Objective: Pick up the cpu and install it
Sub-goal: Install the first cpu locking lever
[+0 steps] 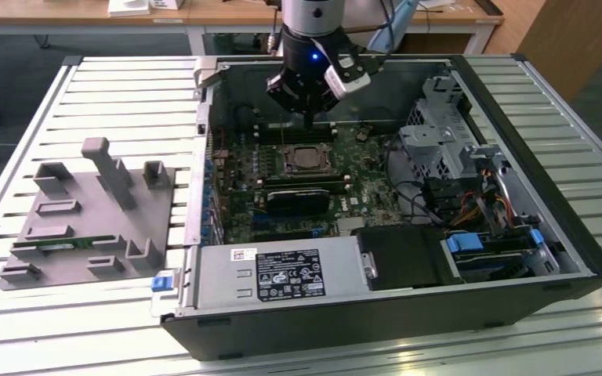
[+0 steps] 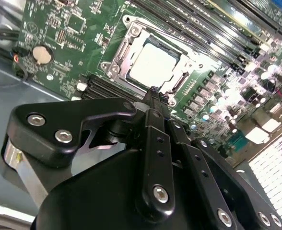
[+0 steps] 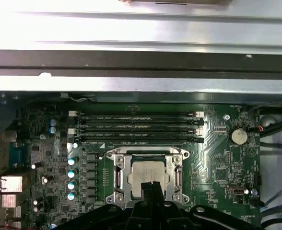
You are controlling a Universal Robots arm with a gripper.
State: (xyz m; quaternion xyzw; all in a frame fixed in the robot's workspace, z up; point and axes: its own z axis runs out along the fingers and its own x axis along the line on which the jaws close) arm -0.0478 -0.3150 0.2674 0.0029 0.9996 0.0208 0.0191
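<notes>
I have the claw [image 1: 310,119] hanging inside the open computer case [image 1: 552,235], just above the motherboard [image 1: 369,168], on the far side of the socket [image 1: 303,159] as the exterior view shows it. The cpu [image 3: 146,173] lies flat in that socket, its silver-grey top ringed by the metal frame; in both wrist views it sits seated and level, with nothing resting on it. In the second wrist view the cpu [image 2: 154,63] is bright under the light, and the claw [image 2: 153,95] has its black fingertips pinched together to a single point just short of the socket [image 2: 131,33] frame, holding nothing. In the first wrist view the same closed tip [image 3: 149,186] overlaps the near edge of the cpu; I cannot tell whether it touches. Four memory slots [image 3: 136,127] run parallel just beyond the socket, and a round coin battery [image 3: 238,135] sits off to one side of them. Beside the case, on the slatted worktop [image 1: 123,86], stands a grey parts fixture [image 1: 92,219].
</notes>
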